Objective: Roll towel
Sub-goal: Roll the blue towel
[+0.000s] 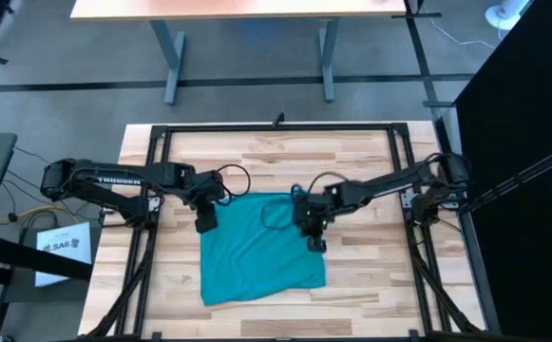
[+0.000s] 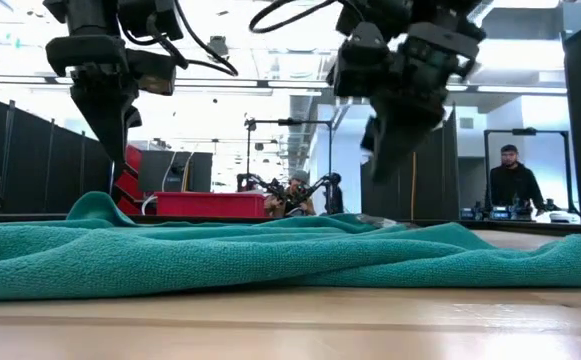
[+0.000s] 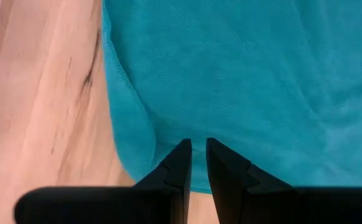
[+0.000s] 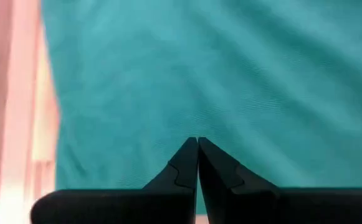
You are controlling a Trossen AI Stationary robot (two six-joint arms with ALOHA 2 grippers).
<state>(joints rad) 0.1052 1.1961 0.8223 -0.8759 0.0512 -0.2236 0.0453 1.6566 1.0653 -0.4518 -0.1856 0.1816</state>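
While it lies spread and rumpled on the middle of the worktop (image 1: pixel 256 142), the towel (image 1: pixel 261 249) shows no roll: a teal cloth, roughly square as it lies, with its near edge slanting toward the front of the worktop and soft folds along the edge seen from the low view. It rests flat on the pale wooden planks, well inside the black frame that runs round the worktop's edges.

Over the towel's far left corner hangs the left gripper (image 1: pixel 205 220), its arm reaching in from the left edge of the worktop, elbow bent, wrist pointed down. Its fingers (image 3: pixel 179 168) stand a narrow slit apart and hold nothing; the left wrist view shows them above the cloth just inside its hem, with bare wood beside it. Along the towel's right edge, about midway along it, hangs the right gripper (image 1: pixel 314 236), its arm stretched in from the right edge of the worktop and likewise aimed downward. Its fingers (image 4: pixel 185 163) are pressed together, tips meeting, with only teal cloth beneath them. From the low view both grippers sit clear above the cloth.

Beyond the worktop the room has dark partitions, a red case (image 2: pixel 208 204), ceiling lights, and a person (image 2: pixel 515 180) standing at the far right. A second table (image 1: pixel 247 9) stands past the worktop's far edge.
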